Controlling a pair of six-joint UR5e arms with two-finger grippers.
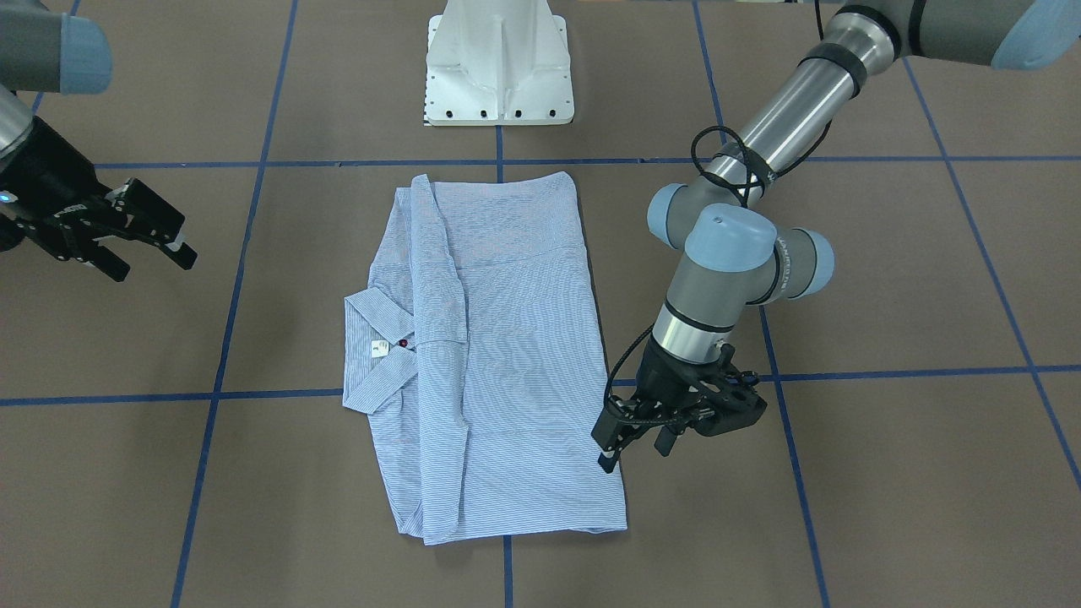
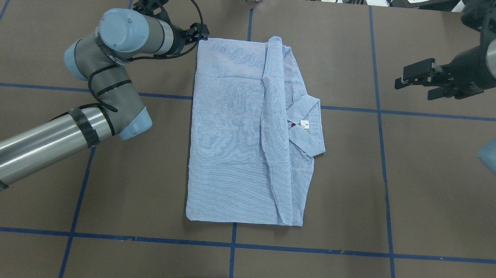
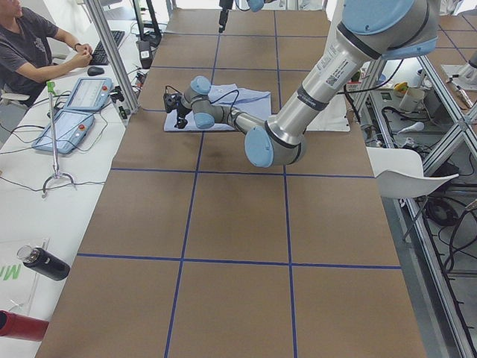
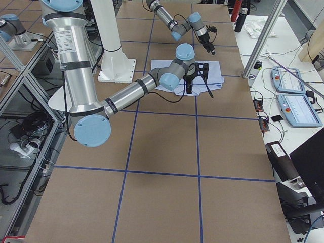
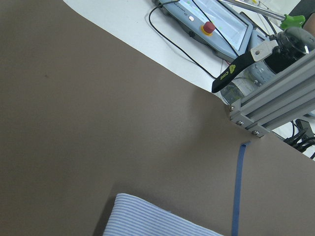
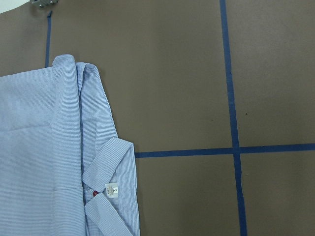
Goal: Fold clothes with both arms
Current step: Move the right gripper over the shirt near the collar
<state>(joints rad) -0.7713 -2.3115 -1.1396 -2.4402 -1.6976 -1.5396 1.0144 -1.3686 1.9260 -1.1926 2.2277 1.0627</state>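
The light blue striped shirt (image 1: 507,355) (image 2: 231,133) lies flat mid-table, folded to a rectangle, a sleeve laid along it. Its collar with the white neck label (image 2: 305,124) (image 6: 112,190) points toward my right arm's side. My left gripper (image 1: 635,453) (image 2: 196,37) hangs open just beside the shirt's corner farthest from the base, nothing between its fingers; that corner (image 5: 157,221) shows at the bottom of the left wrist view. Well off to the other side, my right gripper (image 1: 152,253) (image 2: 413,78) is open, empty and raised above bare table.
The white pedestal base (image 1: 498,67) stands behind the shirt. Blue tape lines (image 2: 232,245) grid the brown table. Past the far edge run an aluminium frame post (image 5: 275,98) and control tablets (image 3: 82,97), where a person (image 3: 30,45) sits.
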